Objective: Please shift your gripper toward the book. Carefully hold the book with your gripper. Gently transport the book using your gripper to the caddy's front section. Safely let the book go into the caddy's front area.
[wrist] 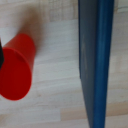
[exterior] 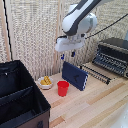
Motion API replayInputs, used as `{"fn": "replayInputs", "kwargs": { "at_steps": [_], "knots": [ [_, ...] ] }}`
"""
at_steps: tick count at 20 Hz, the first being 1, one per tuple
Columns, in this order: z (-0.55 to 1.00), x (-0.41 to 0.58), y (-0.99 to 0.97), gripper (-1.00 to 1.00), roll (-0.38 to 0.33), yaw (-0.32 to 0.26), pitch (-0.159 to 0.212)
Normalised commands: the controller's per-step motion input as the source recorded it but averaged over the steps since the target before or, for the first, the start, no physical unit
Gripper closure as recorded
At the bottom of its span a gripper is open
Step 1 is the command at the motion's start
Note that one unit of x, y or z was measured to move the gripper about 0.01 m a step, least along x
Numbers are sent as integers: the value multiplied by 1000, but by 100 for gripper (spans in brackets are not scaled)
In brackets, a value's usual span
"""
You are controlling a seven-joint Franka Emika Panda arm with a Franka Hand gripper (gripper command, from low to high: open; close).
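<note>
Caddy (exterior: pixel 20 97) sits nearest, at the exterior view's left, compartments dark. Behind it: red cup (exterior: pixel 63 88), small bowl (exterior: pixel 45 82) of something yellow, possibly fruit. Book (exterior: pixel 75 75) stands on edge on the table (exterior: pixel 95 102), beside the cup. Gripper (exterior: pixel 68 56) hangs above the book, jaws apart, holding nothing. Toaster oven (exterior: pixel 114 56) farthest.

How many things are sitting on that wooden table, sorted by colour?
Black: 2, caddy and toaster oven
Blue: 1, book
Red: 1, cup
White: 1, bowl holding something yellow
Total: 5
</note>
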Motion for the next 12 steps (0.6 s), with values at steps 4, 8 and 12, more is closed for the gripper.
{"fn": "replayInputs", "kwargs": {
  "at_steps": [4,8,12],
  "knots": [
    [-233,142,-346,-100,35,13,44],
    [-263,189,-254,-100,18,5,83],
    [-292,191,-261,-100,22,0,65]
  ]
}}
